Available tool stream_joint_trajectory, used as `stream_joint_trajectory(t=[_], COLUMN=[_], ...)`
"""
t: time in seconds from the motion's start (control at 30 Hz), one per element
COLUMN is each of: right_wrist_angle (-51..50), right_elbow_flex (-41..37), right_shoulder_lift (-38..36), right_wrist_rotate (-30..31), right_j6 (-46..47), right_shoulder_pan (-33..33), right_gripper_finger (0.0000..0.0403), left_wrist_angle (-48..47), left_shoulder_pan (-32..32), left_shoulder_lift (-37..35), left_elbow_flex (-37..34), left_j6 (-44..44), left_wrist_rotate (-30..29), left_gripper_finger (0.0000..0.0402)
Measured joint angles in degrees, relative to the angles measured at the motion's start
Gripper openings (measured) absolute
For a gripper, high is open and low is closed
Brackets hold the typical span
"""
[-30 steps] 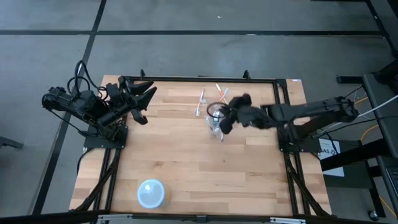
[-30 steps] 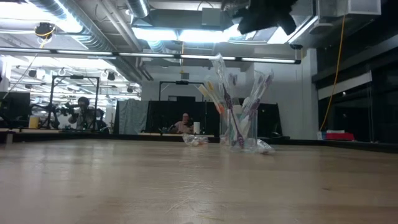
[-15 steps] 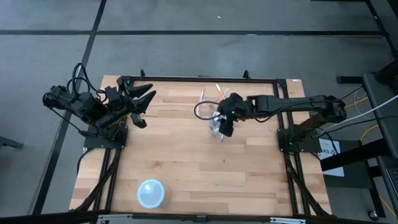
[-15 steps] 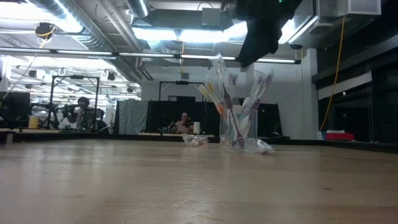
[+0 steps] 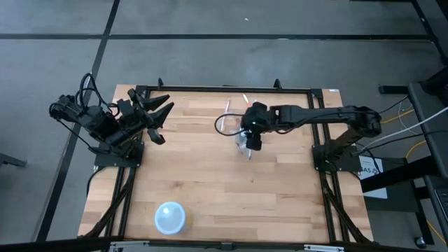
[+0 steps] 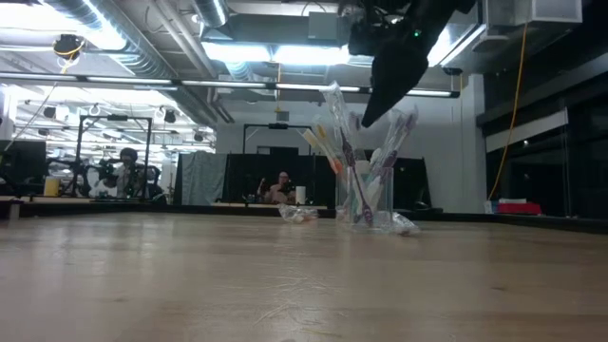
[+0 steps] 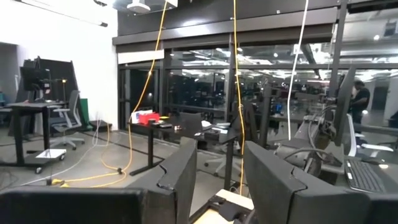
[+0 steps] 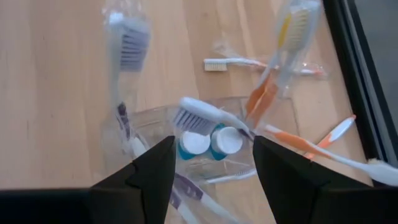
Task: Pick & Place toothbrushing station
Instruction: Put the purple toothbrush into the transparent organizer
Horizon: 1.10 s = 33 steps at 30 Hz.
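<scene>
- The right gripper (image 5: 250,136) hung over the clear cup (image 8: 199,155), fingers spread and holding nothing.
- The cup stood on the table (image 5: 210,182), toward its far edge.
- The descent would likely go best straight down, with the fingers clear of the leaning toothbrushes (image 6: 356,152).
- Counted from the wrist view: one cup, two white-capped teal tubes (image 8: 194,144) inside, three loose brushes (image 8: 233,63) beyond.
- The left gripper (image 5: 159,115) waited at its side, spread.

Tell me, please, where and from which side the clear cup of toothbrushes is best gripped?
Probably from straight above, where the right gripper hangs open: one finger inside the clear cup's rim, one outside. Toothbrushes fan out above it, so aim for a gap between the handles.
</scene>
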Motion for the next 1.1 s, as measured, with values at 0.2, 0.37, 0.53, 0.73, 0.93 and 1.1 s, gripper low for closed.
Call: stream_joint_trajectory(t=[0.2,0.37,0.53,0.73,0.93,1.1], right_wrist_angle=[1.4,3.2,4.3,7.1,9.6,10.4], right_elbow_flex=[0.0,0.0,0.0,0.0,0.0,0.0], right_shoulder_lift=[1.6,3.6,4.4,4.5,4.5,4.5], right_wrist_rotate=[-1.3,-3.6,-3.1,-3.4,-5.3,-7.5], right_j6=[-1.7,-2.4,-2.8,-2.8,-2.8,-2.9], right_shoulder_pan=[-1.5,-2.4,-2.7,-4.1,-5.0,-5.3], right_gripper_finger=[0.0217,0.0217,0.0216,0.0187,0.0151,0.0123], left_wrist_angle=[0.0,0.0,0.1,0.1,0.1,0.4], left_shoulder_pan=[0.0,0.0,0.0,0.0,0.0,0.0], left_shoulder_lift=[-0.2,-0.7,-1.5,-1.7,-1.7,-1.7], left_elbow_flex=[0.0,0.0,0.0,0.0,0.0,0.0], left_j6=[0.2,0.2,0.2,0.2,-0.1,-0.1], left_wrist_rotate=[-0.1,-0.1,-0.2,-0.2,-0.4,-0.6], left_gripper_finger=[0.0127,0.0127,0.0127,0.0127,0.0127,0.0127])
